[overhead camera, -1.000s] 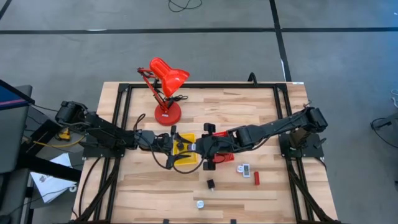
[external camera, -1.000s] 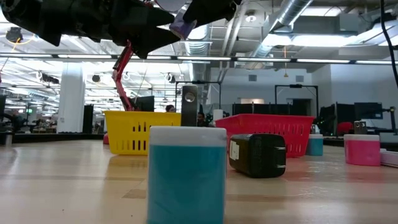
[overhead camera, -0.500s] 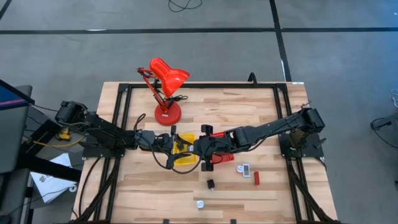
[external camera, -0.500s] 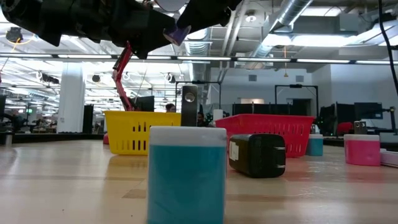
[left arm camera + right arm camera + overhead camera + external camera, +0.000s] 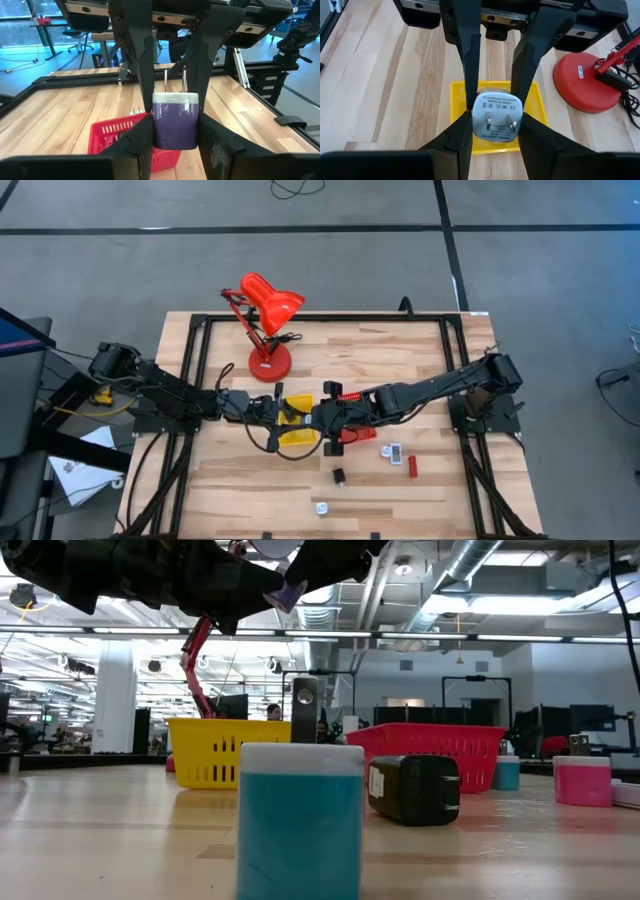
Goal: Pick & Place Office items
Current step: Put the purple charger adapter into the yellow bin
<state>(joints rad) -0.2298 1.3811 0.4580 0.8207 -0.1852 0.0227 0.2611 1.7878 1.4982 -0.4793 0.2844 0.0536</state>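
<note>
purple-and-white plastic, a boxy plug adapter [image 5: 174, 125] with two metal prongs sits pinched between the fingers of both the left gripper [image 5: 175, 131] and the right gripper [image 5: 496, 122], which meet over the yellow tray [image 5: 298, 420]. its rounded white face carries small grey print, too fine to read. beside the yellow tray stands a red mesh tray [image 5: 131, 141]. past the yellow tray, toward the table's near edge, lie a black block [image 5: 340, 475], a red piece [image 5: 411, 466] and a white one [image 5: 391, 451].
</note>
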